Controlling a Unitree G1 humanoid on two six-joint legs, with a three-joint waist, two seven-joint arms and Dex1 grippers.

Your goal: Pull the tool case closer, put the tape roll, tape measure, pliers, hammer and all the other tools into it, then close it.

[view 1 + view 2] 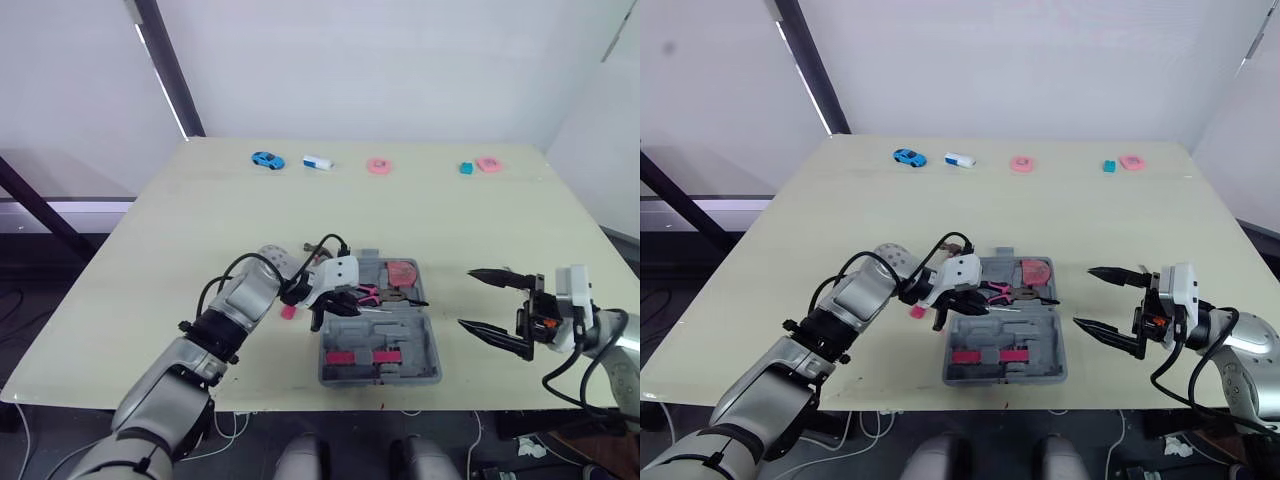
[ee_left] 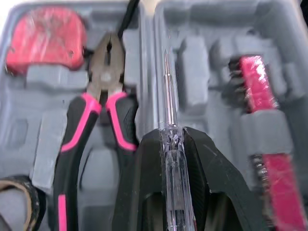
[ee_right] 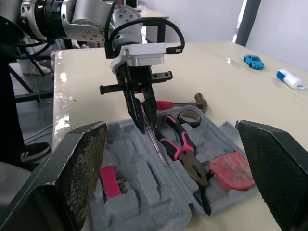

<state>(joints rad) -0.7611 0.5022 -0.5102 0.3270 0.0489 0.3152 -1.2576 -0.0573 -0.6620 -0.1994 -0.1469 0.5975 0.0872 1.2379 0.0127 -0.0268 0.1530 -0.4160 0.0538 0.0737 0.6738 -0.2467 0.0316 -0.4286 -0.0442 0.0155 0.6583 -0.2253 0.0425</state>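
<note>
The grey tool case [image 1: 431, 345] lies open near the table's front edge. In its far half lie the pink-and-black pliers [image 2: 103, 110], the red tape measure [image 2: 45, 33] and the tape roll [image 3: 188, 117]. The near half holds a pink bit set [image 2: 262, 101]. My left gripper [image 1: 338, 303] hangs over the case's left side, shut on a clear-handled screwdriver [image 2: 169, 144] whose tip points along the hinge line. The hammer [image 3: 192, 102] lies on the table just left of the case. My right gripper [image 1: 466, 297] is open to the right of the case, holding nothing.
Along the table's far edge sit a blue toy car [image 1: 267, 160], a white-and-blue item [image 1: 317, 162], a pink item [image 1: 378, 166], a teal cube [image 1: 466, 168] and another pink piece [image 1: 489, 164]. Bare tabletop lies between them and the case.
</note>
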